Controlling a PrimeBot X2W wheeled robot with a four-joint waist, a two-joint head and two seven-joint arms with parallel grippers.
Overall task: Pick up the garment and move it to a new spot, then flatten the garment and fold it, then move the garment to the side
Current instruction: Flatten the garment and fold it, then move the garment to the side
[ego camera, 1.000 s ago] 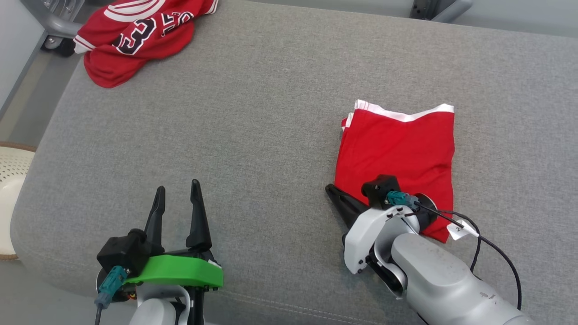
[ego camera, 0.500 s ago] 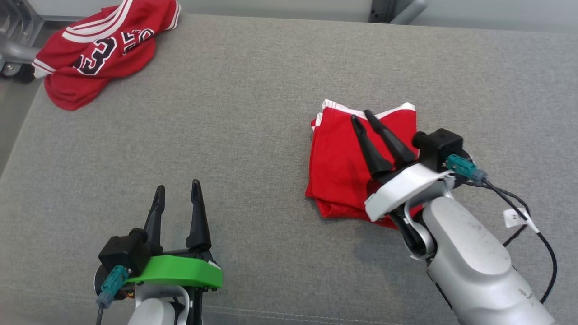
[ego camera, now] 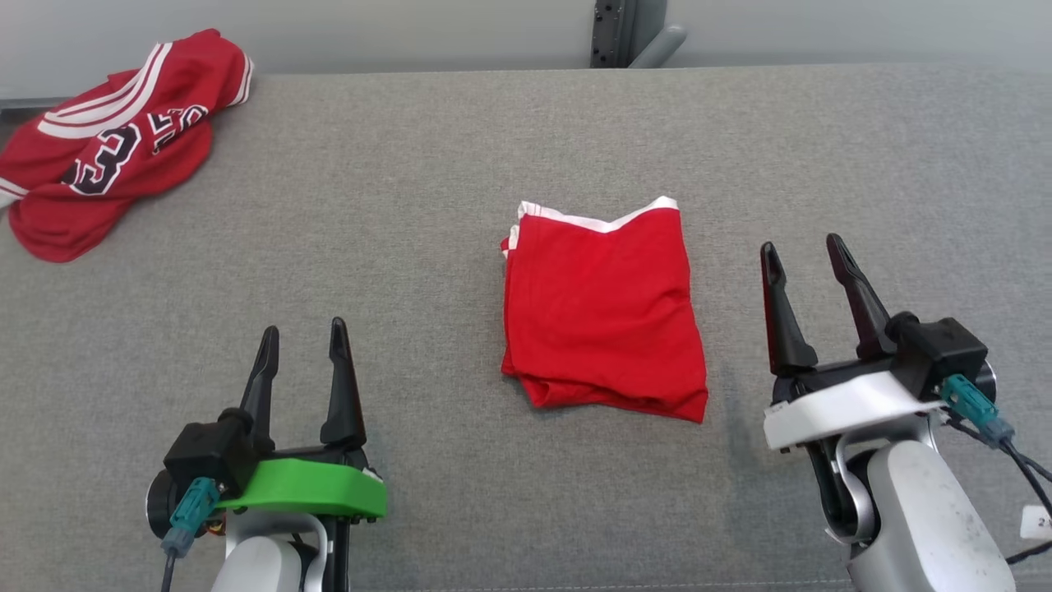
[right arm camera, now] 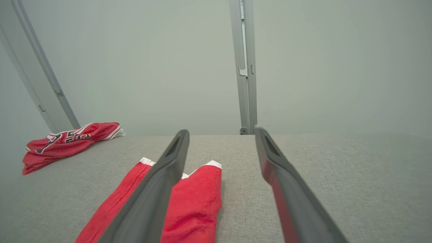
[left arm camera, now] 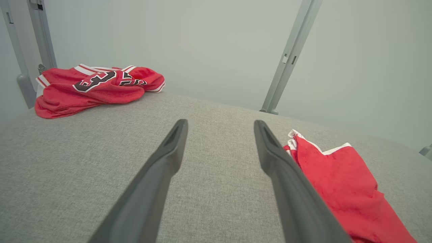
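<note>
Lying at the centre of the head view, the folded red cloth garment with white trim (ego camera: 604, 316) rests flat on the grey woven fabric surface (ego camera: 460, 148). Its long axis runs up and down the frame, white-trimmed edge toward the top, thick folded edge toward the bottom. The right gripper (ego camera: 800, 243) stands just to its right, fingers spread wide and empty, pointing up the frame alongside it. The left gripper (ego camera: 303, 326), likewise wide open and empty, sits at lower left, further off. To my eye the right arm is the nearer one for shifting it aside
</note>
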